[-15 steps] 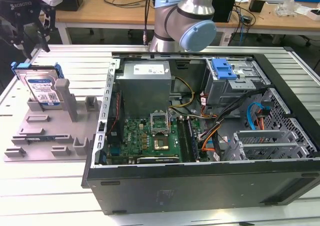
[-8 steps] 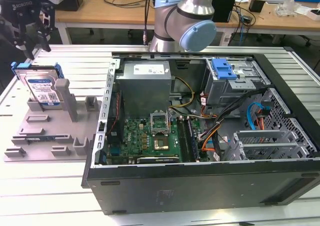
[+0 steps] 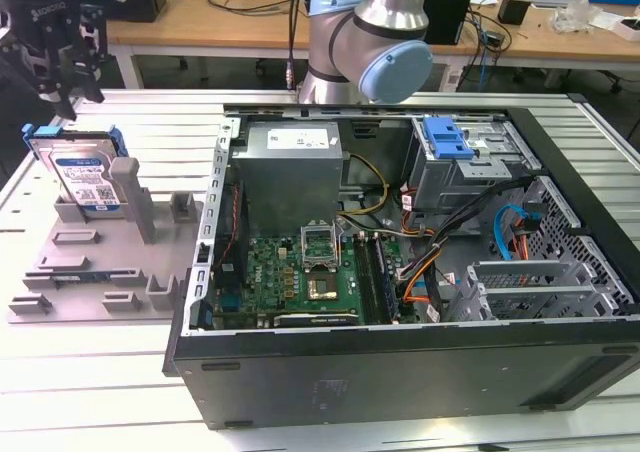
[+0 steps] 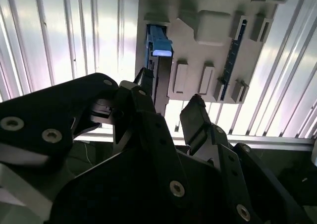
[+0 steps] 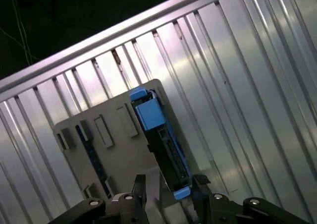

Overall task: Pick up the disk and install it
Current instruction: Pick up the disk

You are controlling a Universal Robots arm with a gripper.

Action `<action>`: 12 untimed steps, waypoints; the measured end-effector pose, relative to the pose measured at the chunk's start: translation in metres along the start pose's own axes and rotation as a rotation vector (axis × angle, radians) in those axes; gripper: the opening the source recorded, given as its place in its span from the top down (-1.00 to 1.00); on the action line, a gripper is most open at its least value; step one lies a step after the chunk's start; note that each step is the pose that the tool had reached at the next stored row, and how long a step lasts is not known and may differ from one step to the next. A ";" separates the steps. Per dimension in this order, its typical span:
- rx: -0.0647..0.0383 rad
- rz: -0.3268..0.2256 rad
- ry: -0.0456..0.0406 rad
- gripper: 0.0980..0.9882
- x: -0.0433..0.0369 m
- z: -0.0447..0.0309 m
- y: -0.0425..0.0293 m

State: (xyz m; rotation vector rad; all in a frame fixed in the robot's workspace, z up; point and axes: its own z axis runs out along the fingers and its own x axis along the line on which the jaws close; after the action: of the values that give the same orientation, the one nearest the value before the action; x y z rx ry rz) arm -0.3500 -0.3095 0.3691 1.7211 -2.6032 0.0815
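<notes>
The disk (image 3: 85, 175) stands upright on its edge in a grey holder plate (image 3: 95, 267) at the exterior view's left, its white and blue label facing outward and a blue carrier frame along its edges. My gripper (image 3: 73, 92) hangs open a little above its top edge. In both wrist views I look down along the fingers at the disk edge-on (image 4: 159, 68) (image 5: 166, 147). The gripper (image 4: 168, 95) (image 5: 171, 185) has one finger (image 4: 197, 116) on each side of the disk's line. Nothing is gripped.
An open computer case (image 3: 400, 362) lies on the slatted metal table (image 3: 110, 372) to the exterior view's right of the holder, with a blue-latched drive bay (image 3: 447, 138) at its back. The arm's base (image 3: 370, 42) stands behind the case. The holder plate carries several upright posts (image 3: 140, 197).
</notes>
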 end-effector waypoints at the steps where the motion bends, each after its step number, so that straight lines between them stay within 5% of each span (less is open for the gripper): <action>1: 0.002 -0.015 -0.0009 0.10 -0.0001 0.0001 0.0000; 7: 0.003 -0.027 -0.0010 0.10 0.0000 0.0001 0.0001; 12: 0.007 -0.128 -0.0043 0.10 -0.0001 0.0012 0.0001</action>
State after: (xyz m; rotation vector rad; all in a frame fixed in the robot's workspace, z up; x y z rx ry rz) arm -0.3501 -0.3094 0.3680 1.8870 -2.4907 0.0849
